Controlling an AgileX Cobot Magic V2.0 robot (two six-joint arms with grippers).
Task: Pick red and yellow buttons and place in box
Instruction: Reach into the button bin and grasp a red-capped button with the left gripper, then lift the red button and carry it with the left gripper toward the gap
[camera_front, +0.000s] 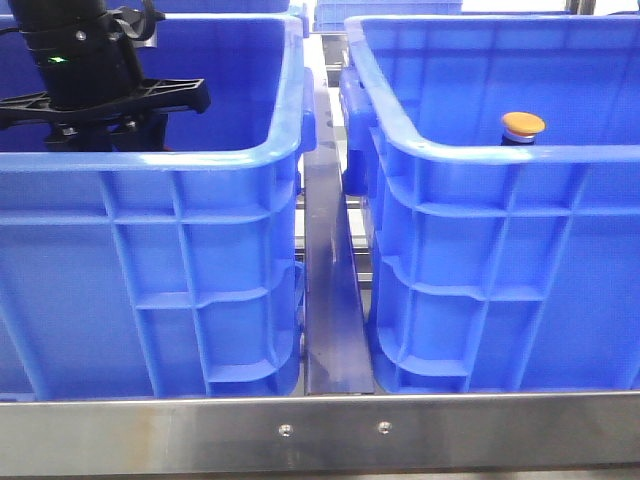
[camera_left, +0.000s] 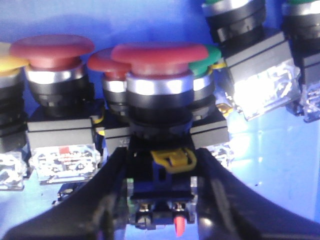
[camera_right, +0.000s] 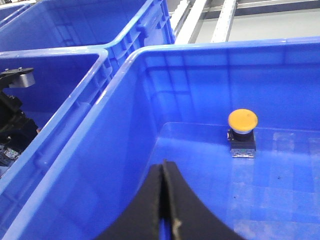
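Note:
In the left wrist view my left gripper (camera_left: 161, 152) reaches into a pile of push buttons. Its two black fingers (camera_left: 112, 192) press on both sides of the dark base of a red button (camera_left: 160, 52), whose domed cap stands just beyond the tips. In the front view the left arm (camera_front: 85, 70) is low inside the left crate (camera_front: 150, 160). The yellow button (camera_right: 243, 120) stands upright on the floor of the right crate (camera_right: 125, 115); it also shows in the front view (camera_front: 522, 125). My right gripper (camera_right: 162, 167) is shut and empty above that crate, short of the yellow button.
More buttons crowd the held one: red caps (camera_left: 52, 50), a green cap (camera_left: 209, 54), a yellow cap (camera_left: 5, 57) and tilted ones with clear blocks (camera_left: 260, 80). A grey metal strip (camera_front: 330, 290) runs between the two crates. A steel rail (camera_front: 320, 430) edges the front.

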